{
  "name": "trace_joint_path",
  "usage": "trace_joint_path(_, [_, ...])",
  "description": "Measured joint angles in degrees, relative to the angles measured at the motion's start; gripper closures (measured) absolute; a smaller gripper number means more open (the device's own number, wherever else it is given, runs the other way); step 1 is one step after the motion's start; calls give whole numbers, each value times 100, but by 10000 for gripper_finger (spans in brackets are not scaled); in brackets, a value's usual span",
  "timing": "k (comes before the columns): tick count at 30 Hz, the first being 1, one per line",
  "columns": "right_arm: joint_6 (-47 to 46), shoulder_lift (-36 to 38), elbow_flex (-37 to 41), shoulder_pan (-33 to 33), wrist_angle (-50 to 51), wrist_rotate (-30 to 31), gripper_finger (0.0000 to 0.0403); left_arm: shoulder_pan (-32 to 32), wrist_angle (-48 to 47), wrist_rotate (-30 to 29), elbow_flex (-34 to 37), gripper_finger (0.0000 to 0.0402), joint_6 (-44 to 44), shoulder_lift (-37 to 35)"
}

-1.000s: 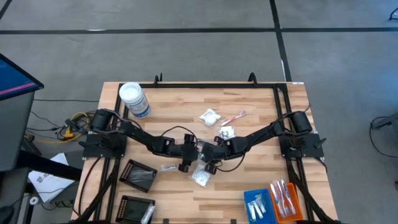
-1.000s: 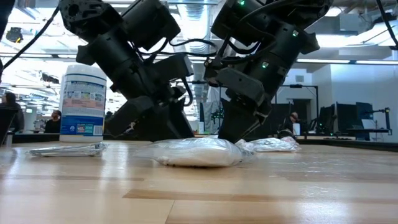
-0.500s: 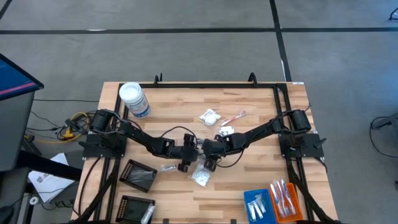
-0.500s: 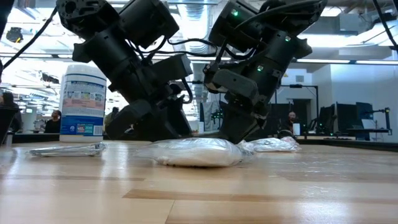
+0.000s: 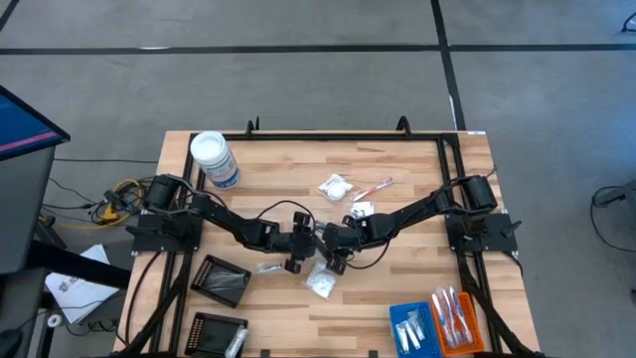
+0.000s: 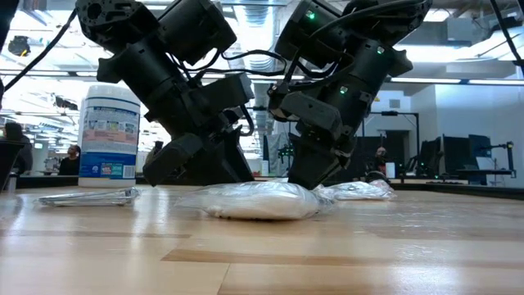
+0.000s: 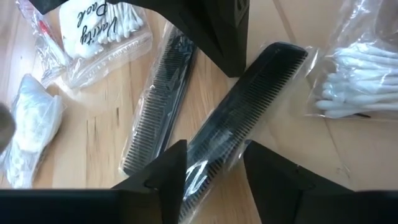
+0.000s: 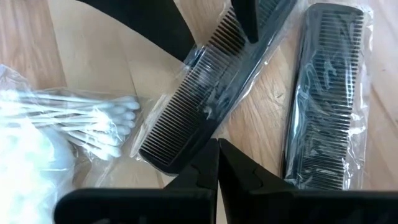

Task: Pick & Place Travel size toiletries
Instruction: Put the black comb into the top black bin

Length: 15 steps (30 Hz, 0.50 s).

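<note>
Left gripper (image 7: 214, 171) is narrowing its jaws around a wrapped comb (image 7: 239, 118) mid-counter, not yet clamped. Right gripper (image 8: 217, 162), jaws shut and empty, has edged in beside it.

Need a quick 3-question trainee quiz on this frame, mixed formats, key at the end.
1. True or false: the left gripper straddles a wrapped black comb on the table.
2. How do the right gripper's fingers stand? A) wide apart B) pressed together C) clamped on a toothbrush
3. Fill in: the clear bag beside the combs in the right wrist view holds cotton ____.

Key: 1 true; its fingers stand either side of the comb, with a gap still showing. 2 B. 3 swabs.
</note>
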State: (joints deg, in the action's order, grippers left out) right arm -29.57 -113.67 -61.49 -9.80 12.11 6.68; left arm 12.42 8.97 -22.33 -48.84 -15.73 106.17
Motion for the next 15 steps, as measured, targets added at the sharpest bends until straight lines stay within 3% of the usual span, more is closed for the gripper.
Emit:
trace_joint_path(7, [106, 0, 7, 0, -36, -9, 403, -19, 161, 234, 0, 281, -3, 0])
trace_joint_path(15, [149, 0, 13, -2, -77, -17, 403, -19, 208, 284, 0, 284, -52, 0])
